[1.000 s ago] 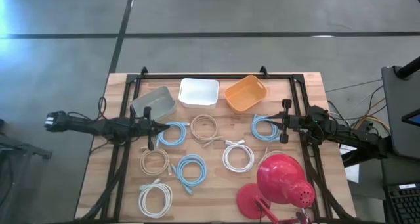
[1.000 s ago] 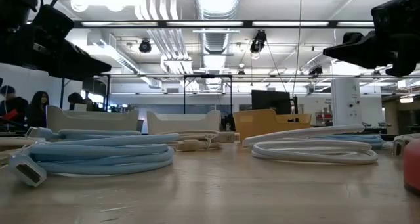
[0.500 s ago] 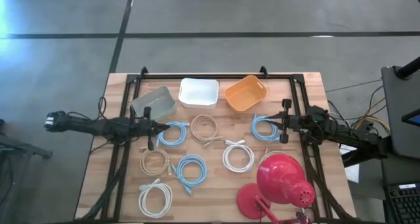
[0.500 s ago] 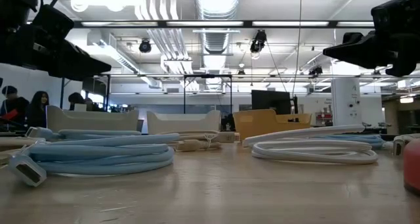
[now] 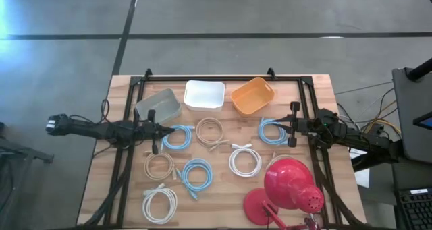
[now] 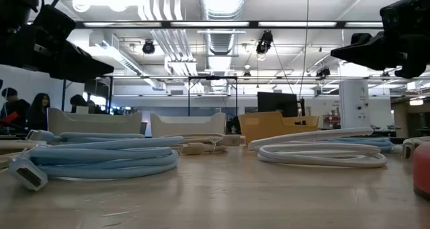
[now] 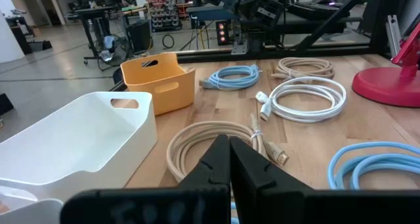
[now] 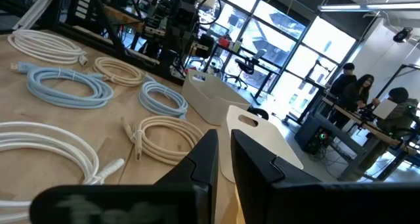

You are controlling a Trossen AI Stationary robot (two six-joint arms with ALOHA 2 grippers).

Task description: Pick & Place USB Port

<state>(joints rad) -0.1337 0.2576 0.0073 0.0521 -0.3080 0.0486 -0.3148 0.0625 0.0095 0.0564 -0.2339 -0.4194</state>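
Several coiled USB cables lie flat on the wooden table: a blue one (image 5: 179,136), a beige one (image 5: 210,131), another blue one (image 5: 273,131), a white one (image 5: 244,160) and more nearer the front. My left gripper (image 5: 164,130) is shut and hovers at the left rim of a blue coil (image 7: 374,168). My right gripper (image 5: 283,126) is nearly shut and hovers over the right blue coil. In the low view both grippers, left (image 6: 111,69) and right (image 6: 334,53), stand well above the table top. The left wrist view (image 7: 230,144) shows the fingers together, the right wrist view (image 8: 224,137) a narrow gap between them.
Along the far edge stand a grey bin (image 5: 158,106), a white bin (image 5: 204,94) and an orange bin (image 5: 252,96). A red lamp (image 5: 290,189) takes up the near right corner. More coils lie near the front: beige (image 5: 159,165), blue (image 5: 196,174), white (image 5: 159,202). People sit in the room behind (image 8: 361,86).
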